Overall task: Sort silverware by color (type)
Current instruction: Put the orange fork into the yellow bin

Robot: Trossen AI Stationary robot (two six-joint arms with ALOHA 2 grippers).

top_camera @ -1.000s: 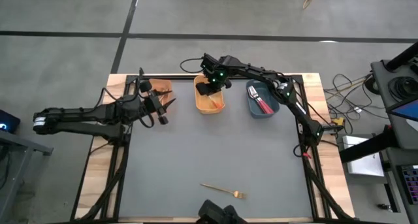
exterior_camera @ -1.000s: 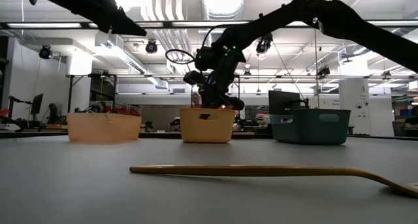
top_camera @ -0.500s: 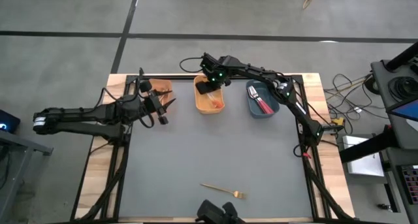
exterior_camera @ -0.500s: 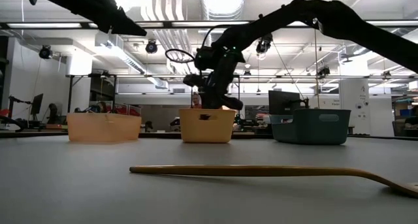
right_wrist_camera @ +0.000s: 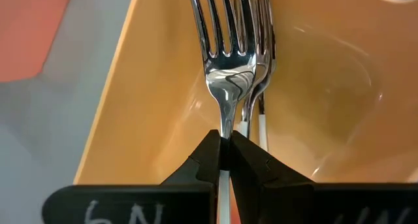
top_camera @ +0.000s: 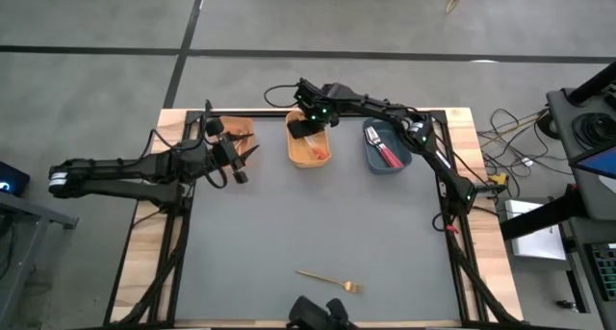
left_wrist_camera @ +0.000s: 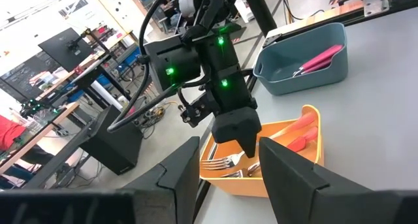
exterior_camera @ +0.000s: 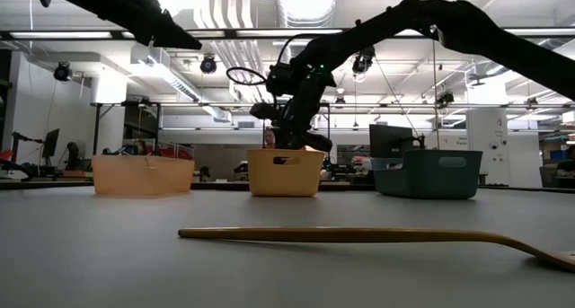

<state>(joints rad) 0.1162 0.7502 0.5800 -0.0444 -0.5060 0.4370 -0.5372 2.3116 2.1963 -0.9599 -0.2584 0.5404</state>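
My right gripper [right_wrist_camera: 224,152] hangs inside the middle orange bin [top_camera: 310,155] at the table's far side, shut on a silver-tined fork [right_wrist_camera: 230,48]. A second fork [right_wrist_camera: 260,67] lies beside it, and orange handles [left_wrist_camera: 295,129] show in the bin. My left gripper [left_wrist_camera: 228,185] waits open and holds nothing, to the left of that bin, near the far-left pale bin [top_camera: 239,128]. One gold fork [top_camera: 329,279] lies flat on the grey table near its front edge. My right gripper pinches the fork's slim neck [right_wrist_camera: 225,134], just below the tines, between its two fingertips. The fingers come slanting down from above, and the tines reach forward past them toward the bin's end wall. Whether the tines rest on the bin's floor cannot be told.
A blue bin [top_camera: 385,162] at the far right holds pink-handled forks [left_wrist_camera: 320,57]. The three bins stand in a row along the far edge. The grey mat between the bins and the gold fork is open room.
My right gripper has tipped a little over the orange bin, staying shut and in the same place.
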